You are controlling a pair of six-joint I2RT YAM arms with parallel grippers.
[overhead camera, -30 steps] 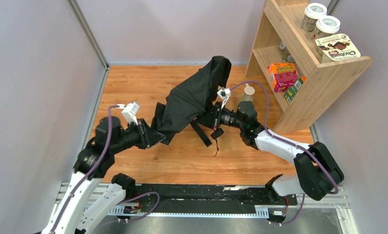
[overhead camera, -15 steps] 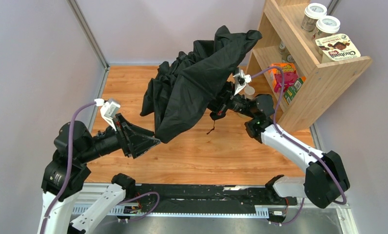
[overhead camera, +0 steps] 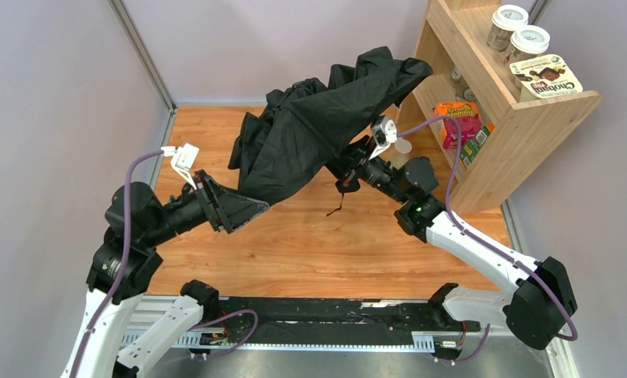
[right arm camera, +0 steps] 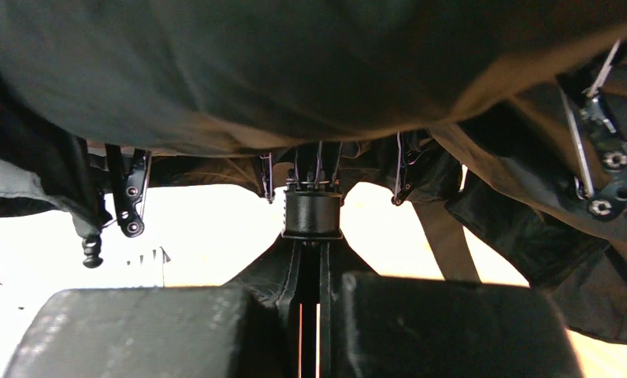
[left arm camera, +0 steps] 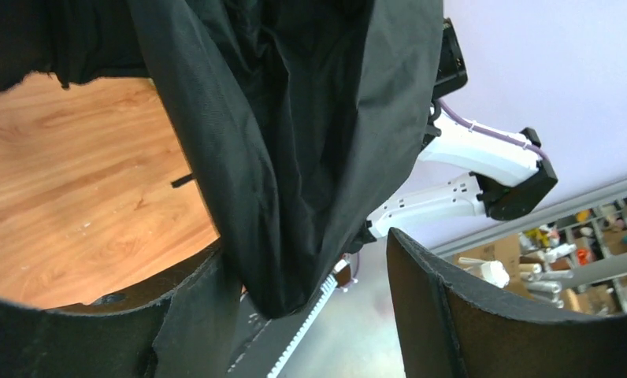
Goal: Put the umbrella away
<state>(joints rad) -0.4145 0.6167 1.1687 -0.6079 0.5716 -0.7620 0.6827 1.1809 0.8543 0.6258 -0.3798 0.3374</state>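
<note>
The umbrella (overhead camera: 310, 134) is a crumpled black canopy held up in the air over the wooden floor, slanting from lower left to upper right. My right gripper (overhead camera: 350, 169) is shut on its thin shaft just below the runner (right arm camera: 312, 214), with ribs and fabric (right arm camera: 294, 71) spread above. The loop strap (overhead camera: 338, 206) dangles below. My left gripper (overhead camera: 255, 209) is open at the canopy's lower tip. In the left wrist view the fabric (left arm camera: 294, 157) hangs between the spread fingers (left arm camera: 452, 315), against the left one.
A wooden shelf (overhead camera: 523, 118) stands at the right with two jars (overhead camera: 507, 24), a chocolate box (overhead camera: 547, 77) and an orange box (overhead camera: 458, 118). A white-capped bottle (overhead camera: 402, 148) stands by its foot. Grey walls enclose the floor (overhead camera: 334, 252).
My right gripper has lifted the umbrella higher and swung its canopy up toward the shelf. My left arm drew back, then moved in under the canopy's lower tip.
</note>
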